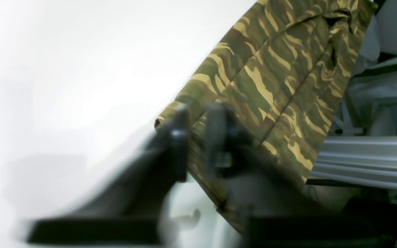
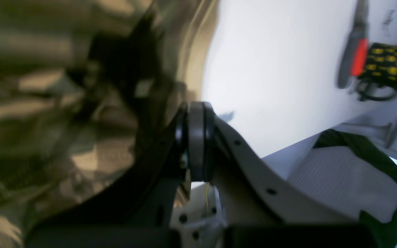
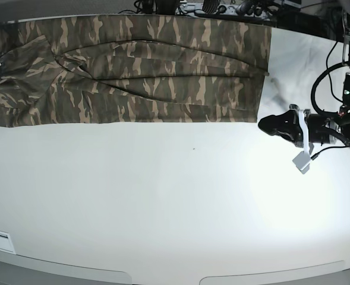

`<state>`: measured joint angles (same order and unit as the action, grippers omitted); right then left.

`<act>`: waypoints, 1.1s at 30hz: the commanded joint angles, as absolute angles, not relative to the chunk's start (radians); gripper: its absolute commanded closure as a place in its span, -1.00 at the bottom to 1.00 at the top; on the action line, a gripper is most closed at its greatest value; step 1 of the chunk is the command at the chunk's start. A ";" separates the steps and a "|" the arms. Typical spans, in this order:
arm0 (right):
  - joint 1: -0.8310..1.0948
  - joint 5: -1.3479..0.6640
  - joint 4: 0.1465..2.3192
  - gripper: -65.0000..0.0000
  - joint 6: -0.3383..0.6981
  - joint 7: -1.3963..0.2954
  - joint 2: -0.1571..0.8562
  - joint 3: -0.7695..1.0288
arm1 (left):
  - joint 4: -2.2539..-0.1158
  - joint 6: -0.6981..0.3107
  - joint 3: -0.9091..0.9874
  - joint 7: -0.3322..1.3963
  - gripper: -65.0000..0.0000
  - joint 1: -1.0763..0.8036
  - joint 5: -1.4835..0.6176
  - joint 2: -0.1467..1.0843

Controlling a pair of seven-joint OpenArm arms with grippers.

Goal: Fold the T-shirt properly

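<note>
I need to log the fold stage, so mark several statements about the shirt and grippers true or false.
1. The T-shirt lies in a long band along the far side of the table. True.
2. The left gripper is clamped shut on the collar. False: its jaws stand apart, at the shirt's edge.
3. The shirt is plain blue. False: it is camouflage in green, brown and tan.
4. In the base view, the left gripper is at the shirt's right end. True.
</note>
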<state>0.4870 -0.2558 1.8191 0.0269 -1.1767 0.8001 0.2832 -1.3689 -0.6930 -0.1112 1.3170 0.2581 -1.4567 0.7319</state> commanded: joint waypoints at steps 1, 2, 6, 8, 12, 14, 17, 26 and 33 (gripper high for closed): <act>0.482 -0.233 1.850 1.00 0.016 -1.145 0.811 0.297 | -1.381 -0.698 -0.102 1.306 1.00 0.280 -1.484 0.751; 0.482 -0.227 1.868 1.00 0.008 -1.126 0.801 0.297 | -1.381 -0.698 -0.102 1.306 1.00 0.280 -1.484 0.751; 0.482 -0.236 1.965 1.00 -0.004 -1.057 0.762 0.304 | -1.399 -0.698 -0.102 1.308 1.00 0.280 -1.484 0.751; 0.481 -0.257 2.011 1.00 -0.004 -1.016 0.752 0.304 | -1.423 -0.698 -0.102 1.317 1.00 0.280 -1.484 0.751; 0.482 -0.312 2.099 1.00 0.028 -0.963 0.744 0.304 | -1.534 -0.698 -0.102 1.317 1.00 0.281 -1.484 0.751; 0.482 -0.332 2.130 1.00 0.054 -0.961 0.744 0.304 | -1.618 -0.698 -0.102 1.317 1.00 0.280 -1.484 0.751; 0.482 -0.360 2.149 1.00 0.072 -0.961 0.742 0.304 | -1.734 -0.698 -0.102 1.323 1.00 0.279 -1.484 0.751; 0.527 -0.629 2.135 1.00 0.319 -1.017 0.703 0.303 | -1.921 -0.698 -0.109 1.371 1.00 0.144 -1.484 0.751; 0.540 -0.576 2.022 1.00 0.296 -0.970 0.689 0.303 | -1.938 -0.698 -0.204 1.362 1.00 0.024 -1.328 0.751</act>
